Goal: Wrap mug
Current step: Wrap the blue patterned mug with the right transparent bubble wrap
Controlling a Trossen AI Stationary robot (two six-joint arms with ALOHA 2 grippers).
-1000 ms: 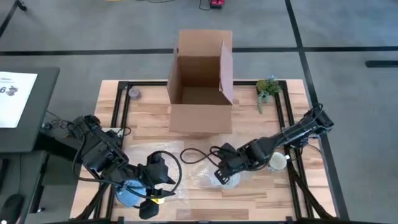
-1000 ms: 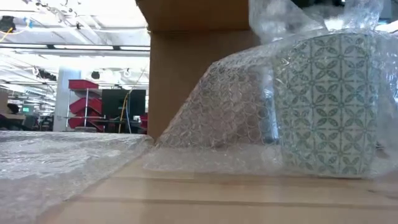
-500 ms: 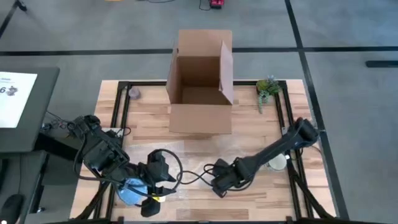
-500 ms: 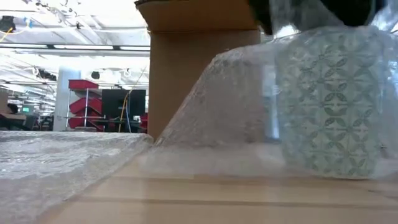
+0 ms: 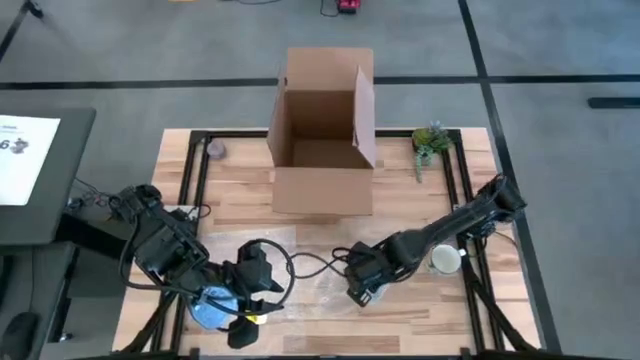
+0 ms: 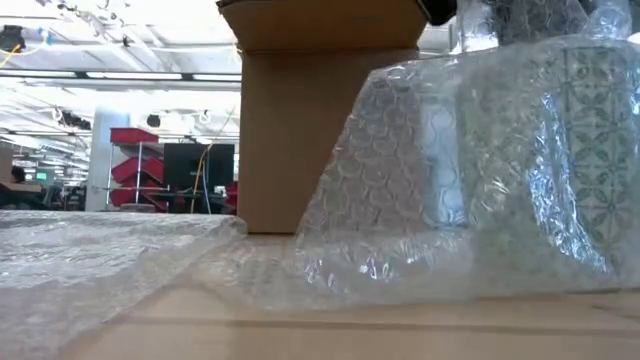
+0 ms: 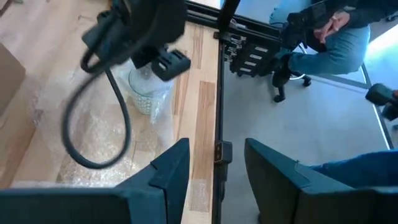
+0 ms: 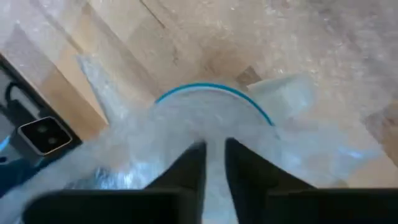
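A mug (image 6: 590,150) with a green pattern and a blue rim (image 8: 211,90) stands upright on the table under a sheet of clear bubble wrap (image 6: 400,200). The wrap covers its top and its near side. My right gripper (image 5: 360,288) is directly over the mug, shut on the wrap. Part of the wrap lies flat on the table to the mug's left (image 5: 315,285). My left gripper (image 7: 217,168) waits open at the table's near edge (image 5: 245,325), left of the mug (image 7: 146,93), and holds nothing. My right gripper pinches the bubble wrap (image 8: 214,134) between its two fingers, just above the mug's rim. The fingers come from above, pointing down. The wrap falls from the fingers over the mug's top and sides, and its lower part lies slack on the table. The mug stands on the table.
An open cardboard box (image 5: 322,130) stands at the table's far middle, behind the mug. A white round object (image 5: 445,260) lies near the right edge, a small plant (image 5: 430,142) at the far right and a blue object (image 5: 207,308) under my left arm.
My right gripper has gone toward the table's near edge and then a little way back, taking the wrap with it. The wrap, which sloped down on the mug's left, now hangs over the mug's front as well.
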